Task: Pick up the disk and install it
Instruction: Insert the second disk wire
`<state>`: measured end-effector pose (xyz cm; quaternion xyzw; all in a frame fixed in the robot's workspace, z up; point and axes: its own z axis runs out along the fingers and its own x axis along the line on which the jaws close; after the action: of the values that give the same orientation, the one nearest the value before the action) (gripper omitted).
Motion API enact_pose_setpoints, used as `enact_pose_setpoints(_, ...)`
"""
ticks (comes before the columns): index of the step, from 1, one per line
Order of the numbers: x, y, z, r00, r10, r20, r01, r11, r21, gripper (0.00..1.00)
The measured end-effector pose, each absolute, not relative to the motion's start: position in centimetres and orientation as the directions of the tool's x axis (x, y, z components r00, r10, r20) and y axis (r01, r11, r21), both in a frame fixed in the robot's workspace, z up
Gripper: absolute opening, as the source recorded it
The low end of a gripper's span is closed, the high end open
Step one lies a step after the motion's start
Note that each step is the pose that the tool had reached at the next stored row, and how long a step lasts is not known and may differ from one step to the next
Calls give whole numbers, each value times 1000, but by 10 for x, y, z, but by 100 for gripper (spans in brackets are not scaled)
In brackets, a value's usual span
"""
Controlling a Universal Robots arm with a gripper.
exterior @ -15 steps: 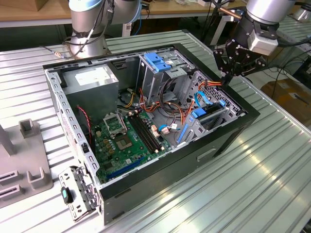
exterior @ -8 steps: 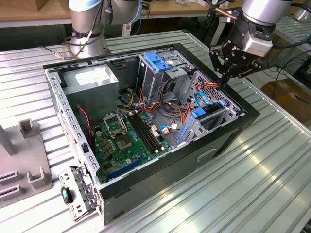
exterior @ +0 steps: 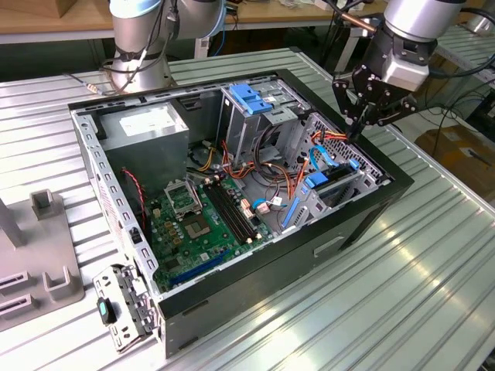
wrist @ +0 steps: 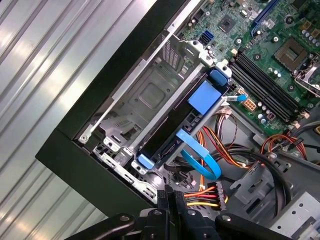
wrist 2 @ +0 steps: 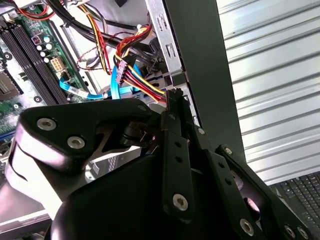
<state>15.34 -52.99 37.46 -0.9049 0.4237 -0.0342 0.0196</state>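
Sitting open on the table, the computer case [exterior: 232,185] is the landmark. The disk [wrist: 172,131] is already slotted edge-on in its front-corner drive bay, long axis along the bay wall. The gripper [exterior: 357,127], clenched on the power cable connector, hangs just above the disk's cable end.

Ribbed metal tabletop [exterior: 402,294], shiny with glare streaks from overhead light. Wooden bench [exterior: 54,23] along the far side. Cardboard box [exterior: 456,151] on the floor at the exterior view's right. Grey fixture blocks [exterior: 46,255] on the table at that view's left.
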Motion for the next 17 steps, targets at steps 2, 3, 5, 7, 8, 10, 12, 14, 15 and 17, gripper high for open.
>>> enact_pose_setpoints(2, 153, -530, 374, 632, -774, 45, -771, -633, -64, 16)
enact_pose_setpoints(3, 153, -530, 374, 629, -776, 45, -773, -631, -65, 16)
enact_pose_setpoints(5, 153, -530, 374, 629, -776, 45, -774, -630, -65, 16)
enact_pose_setpoints(7, 153, -530, 374, 627, -778, 45, -775, -629, -65, 16)
enact_pose_setpoints(8, 153, -530, 374, 627, -778, 45, -775, -629, -65, 16)
enact_pose_setpoints(10, 153, -530, 374, 627, -778, 45, -775, -629, -65, 16)
enact_pose_setpoints(12, 153, -530, 374, 627, -778, 45, -775, -629, -64, 16)
enact_pose_setpoints(14, 153, -530, 374, 627, -778, 45, -775, -629, -65, 16)
enact_pose_setpoints(15, 153, -530, 374, 627, -778, 45, -775, -629, -65, 16)
enact_pose_setpoints(17, 153, -530, 374, 627, -778, 45, -775, -629, -65, 16)
